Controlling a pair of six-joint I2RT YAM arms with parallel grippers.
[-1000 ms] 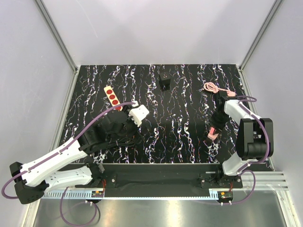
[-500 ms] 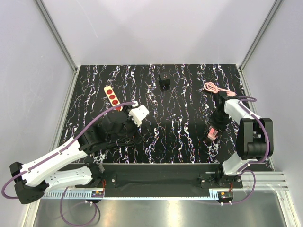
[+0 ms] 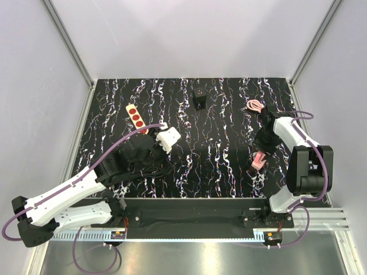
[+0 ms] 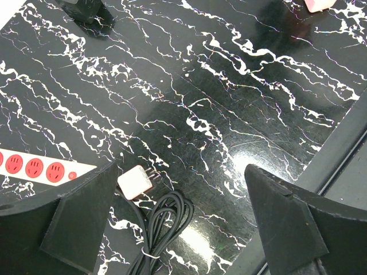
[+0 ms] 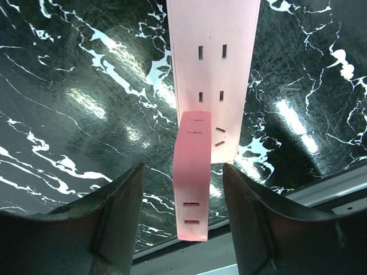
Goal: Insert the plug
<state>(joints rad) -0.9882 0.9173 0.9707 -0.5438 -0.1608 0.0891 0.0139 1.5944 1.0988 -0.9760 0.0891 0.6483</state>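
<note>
A white plug (image 4: pixel 135 181) with two prongs lies on the black marbled table, its black cable (image 4: pixel 166 220) coiled beside it. My left gripper (image 4: pixel 180 169) hangs open and wide above them, touching nothing; from above it (image 3: pixel 166 140) sits near the power strip (image 3: pixel 135 118) with red sockets (image 4: pixel 34 167). A pink socket block (image 5: pixel 212 74) rests on the table, and my right gripper (image 5: pixel 183 166) stands open around its near end with gaps on both sides. In the top view the pink block (image 3: pixel 259 160) lies just below the right gripper (image 3: pixel 262 150).
A small black adapter (image 3: pixel 199 98) stands at the back middle. A coiled pink cable (image 3: pixel 255 106) lies at the back right, behind the right arm. The table's near edge with a metal rail (image 3: pixel 229 215) runs close to the pink block.
My right gripper has opened, let go of the pink block and drawn back a little toward the far side. The left arm has not moved.
</note>
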